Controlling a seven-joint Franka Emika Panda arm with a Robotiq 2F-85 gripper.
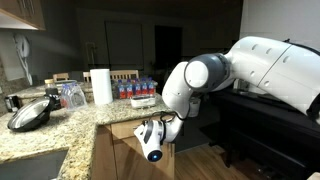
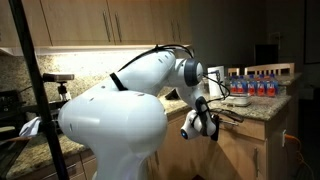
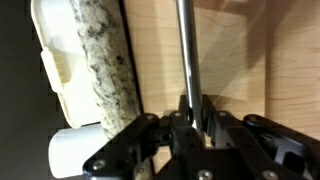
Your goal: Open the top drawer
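Note:
In the wrist view the top drawer front is light wood with a slim silver bar handle running up the picture. My gripper is shut on that handle, its dark fingers pressed on both sides of the bar. In both exterior views the gripper sits just under the granite counter edge against the light-wood drawer front. The drawer is still shut or nearly so; its inside is hidden.
Granite countertop holds a paper towel roll, a row of water bottles and a dark pan. The counter edge runs close beside the handle. A dark table stands beside the arm.

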